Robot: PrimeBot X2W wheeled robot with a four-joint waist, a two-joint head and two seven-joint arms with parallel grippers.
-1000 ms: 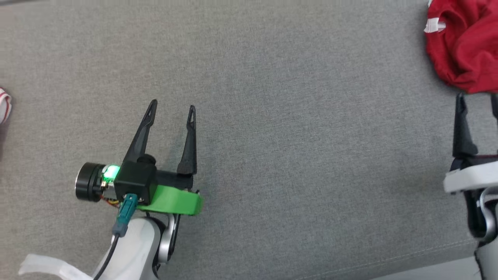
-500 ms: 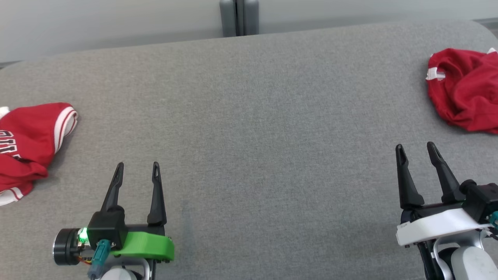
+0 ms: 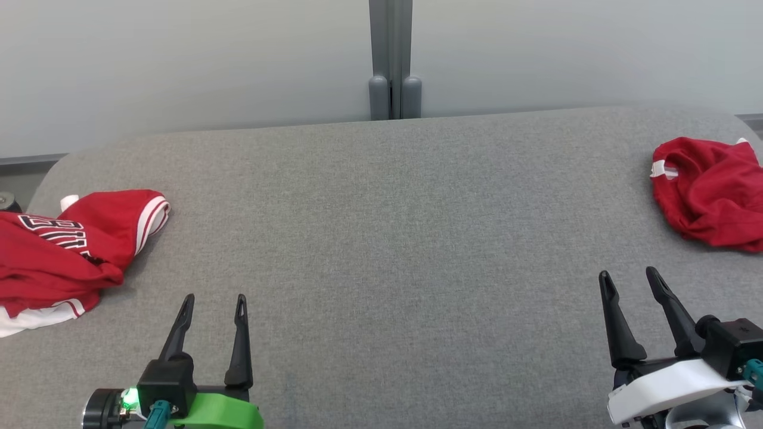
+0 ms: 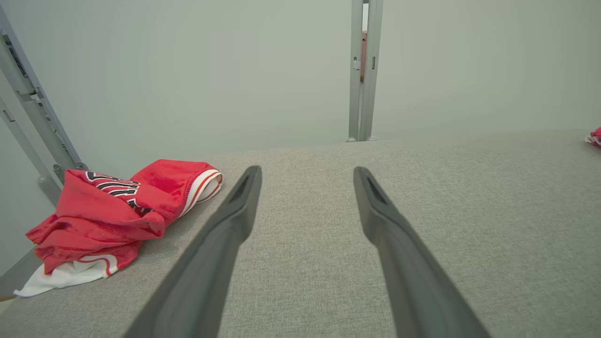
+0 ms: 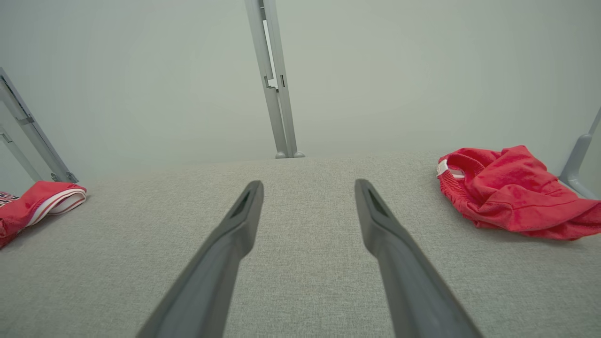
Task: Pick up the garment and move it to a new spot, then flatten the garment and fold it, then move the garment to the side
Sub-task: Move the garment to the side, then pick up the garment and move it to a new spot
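Observation:
Two crumpled red garments lie on the grey padded table [image 3: 381, 238]. One, a jersey with black lettering and white trim [image 3: 71, 244] [image 4: 117, 211] [image 5: 33, 202], sits at the left edge. The other red garment [image 3: 709, 193] [image 5: 507, 192] [image 4: 595, 137] is bunched at the far right. My left gripper [image 3: 215, 298] [image 4: 307, 170] hovers open near the front left, to the right of the jersey and apart from it. My right gripper [image 3: 627, 274] [image 5: 308, 183] stands open at the front right, short of the right garment. Nothing is between either pair of fingers.
A pale wall with a grey upright post [image 3: 390, 59] runs behind the table's far edge. Slanted grey frame bars [image 4: 33, 117] stand at the left beyond the jersey, and another bar [image 5: 580, 155] rises behind the right garment.
The head camera has tilted up, so the far edge, the wall and both garments have come into sight. Both grippers stay open and empty.

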